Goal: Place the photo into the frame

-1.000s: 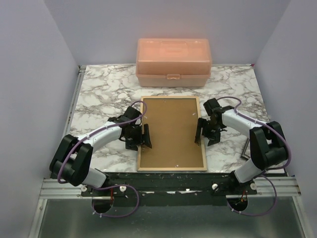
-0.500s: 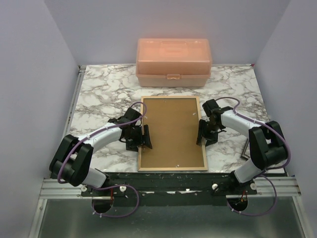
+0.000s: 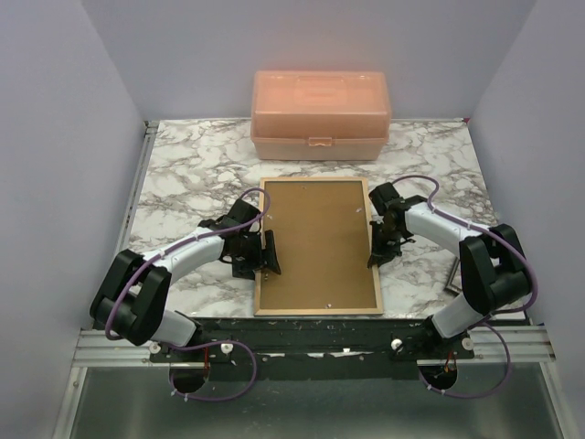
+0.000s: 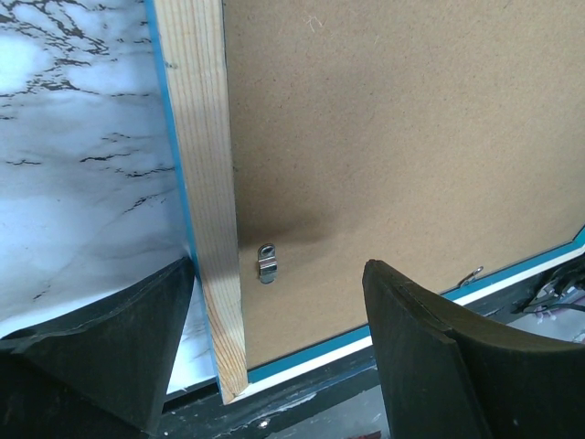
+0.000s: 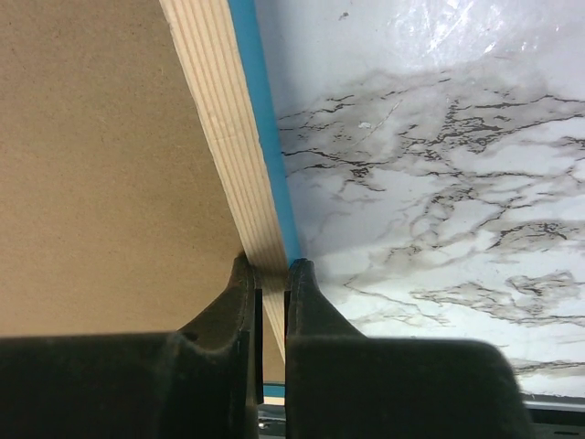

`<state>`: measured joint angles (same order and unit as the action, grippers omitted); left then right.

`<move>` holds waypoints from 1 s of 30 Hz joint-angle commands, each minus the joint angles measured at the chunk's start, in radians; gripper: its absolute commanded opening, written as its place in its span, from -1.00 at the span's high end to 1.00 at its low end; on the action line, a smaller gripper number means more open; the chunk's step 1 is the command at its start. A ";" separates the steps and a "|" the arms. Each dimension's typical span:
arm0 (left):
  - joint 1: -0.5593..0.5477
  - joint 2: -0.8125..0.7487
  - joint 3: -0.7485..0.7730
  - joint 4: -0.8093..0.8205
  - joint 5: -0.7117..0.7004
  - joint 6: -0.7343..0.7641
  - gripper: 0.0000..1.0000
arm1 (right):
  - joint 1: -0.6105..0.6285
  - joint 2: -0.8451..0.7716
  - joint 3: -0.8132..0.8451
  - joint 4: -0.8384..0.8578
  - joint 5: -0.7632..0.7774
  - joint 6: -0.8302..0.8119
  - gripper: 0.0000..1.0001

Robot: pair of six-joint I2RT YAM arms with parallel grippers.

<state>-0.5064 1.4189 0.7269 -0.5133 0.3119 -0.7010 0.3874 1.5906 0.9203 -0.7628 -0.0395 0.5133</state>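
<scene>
The marbled worktop [image 3: 183,174] is carrying a peach plastic box [image 3: 320,114] at its far edge. The frame [image 3: 316,311] is lying flat in the middle, brown backing board [image 3: 315,242] facing up. The right fingers [image 5: 224,315] are pinching the frame's right wooden rim. The left fingers [image 4: 119,338] are hanging spread wide, astride the left rim.
</scene>
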 commanded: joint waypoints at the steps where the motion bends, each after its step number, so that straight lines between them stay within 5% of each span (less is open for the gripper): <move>1: -0.006 -0.007 -0.027 0.000 -0.033 0.003 -0.52 | 0.007 0.014 -0.023 0.001 0.082 0.051 0.99; 7: -0.006 -0.034 -0.002 -0.053 -0.084 0.010 -0.57 | 0.007 -0.011 0.042 -0.042 0.079 0.060 0.88; 10: -0.006 -0.061 0.009 -0.093 -0.126 0.017 -0.60 | 0.007 -0.031 0.099 -0.066 0.062 0.070 0.09; 13: -0.008 -0.090 0.017 -0.136 -0.177 0.021 -0.64 | 0.007 -0.044 0.147 -0.074 0.024 0.083 -0.23; 30: -0.075 -0.040 -0.007 -0.087 -0.194 -0.003 -0.62 | -0.021 0.002 0.046 0.020 -0.104 0.103 -0.36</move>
<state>-0.5564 1.3437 0.7250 -0.6270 0.1371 -0.6891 0.3775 1.5734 1.0046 -0.7792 -0.1017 0.6025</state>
